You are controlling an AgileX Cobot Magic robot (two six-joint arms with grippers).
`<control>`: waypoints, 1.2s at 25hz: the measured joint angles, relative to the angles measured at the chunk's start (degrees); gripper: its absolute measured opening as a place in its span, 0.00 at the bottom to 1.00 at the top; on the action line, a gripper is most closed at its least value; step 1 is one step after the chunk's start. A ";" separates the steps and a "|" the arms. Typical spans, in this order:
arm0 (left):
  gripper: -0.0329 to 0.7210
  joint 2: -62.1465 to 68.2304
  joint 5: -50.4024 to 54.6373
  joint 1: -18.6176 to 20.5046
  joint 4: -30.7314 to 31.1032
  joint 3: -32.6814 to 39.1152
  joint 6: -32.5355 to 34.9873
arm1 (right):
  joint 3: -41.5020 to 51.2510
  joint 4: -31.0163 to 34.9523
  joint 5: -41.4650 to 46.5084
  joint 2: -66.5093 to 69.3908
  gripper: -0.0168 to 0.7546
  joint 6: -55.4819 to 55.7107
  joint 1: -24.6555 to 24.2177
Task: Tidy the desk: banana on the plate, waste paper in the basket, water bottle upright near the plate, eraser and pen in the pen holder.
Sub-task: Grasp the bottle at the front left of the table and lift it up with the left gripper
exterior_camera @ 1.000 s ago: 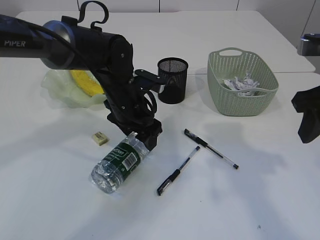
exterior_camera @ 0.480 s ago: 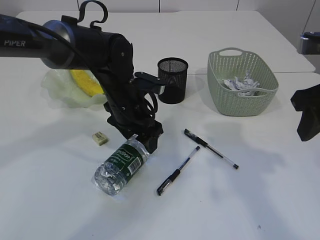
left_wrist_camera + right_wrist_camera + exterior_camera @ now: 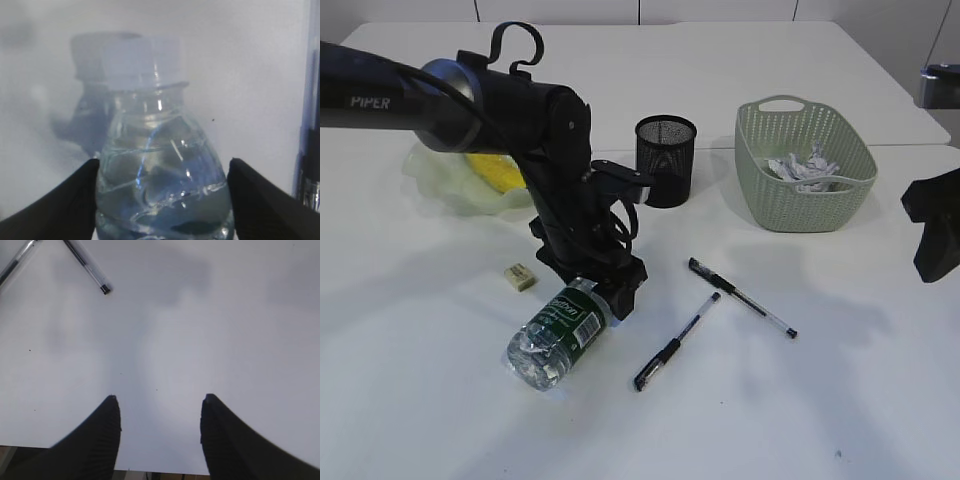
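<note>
A clear water bottle (image 3: 555, 335) with a green label lies on its side on the white desk. My left gripper (image 3: 610, 290) is closing on its shoulder below the white cap; in the left wrist view the fingers (image 3: 162, 200) are at both sides of the bottle (image 3: 160, 175). The banana (image 3: 495, 170) lies on the pale green plate (image 3: 440, 180). An eraser (image 3: 520, 276) lies left of the bottle. Two black pens (image 3: 740, 297) (image 3: 677, 342) lie right of it. Crumpled paper (image 3: 805, 165) sits in the green basket (image 3: 805, 215). My right gripper (image 3: 935, 235) is open and empty above the desk (image 3: 160, 405).
The black mesh pen holder (image 3: 665, 160) stands upright behind my left arm, between plate and basket. The right wrist view shows two pen ends (image 3: 87, 267) (image 3: 17, 260) at its top left. A pen (image 3: 312, 150) runs along the right edge of the left wrist view.
My left arm has shifted slightly lower at the bottle's neck, and the bottle has turned a little with it. The right arm has not moved.
</note>
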 joint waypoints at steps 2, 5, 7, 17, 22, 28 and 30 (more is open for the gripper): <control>0.75 0.00 0.00 0.00 0.00 0.00 0.00 | 0.00 0.00 0.00 0.00 0.52 0.00 0.00; 0.66 0.00 0.00 0.00 0.00 0.00 0.00 | 0.00 0.00 0.00 0.00 0.52 0.00 0.00; 0.61 0.00 0.09 0.00 0.10 0.00 0.00 | 0.00 0.00 0.00 0.00 0.52 0.00 0.00; 0.58 -1.81 2.90 -0.09 3.29 -0.13 -0.03 | 0.00 0.00 0.00 0.00 0.52 0.00 0.00; 0.58 -6.02 3.04 0.90 3.38 -0.13 -0.03 | 0.00 -0.11 0.00 0.00 0.52 0.00 0.00; 0.58 -10.53 3.50 5.23 2.78 0.18 -0.03 | 0.00 -0.11 0.00 0.00 0.52 0.00 0.00; 0.58 -12.55 3.50 7.45 2.78 1.00 -0.03 | 0.00 -0.11 0.00 0.00 0.52 0.00 0.00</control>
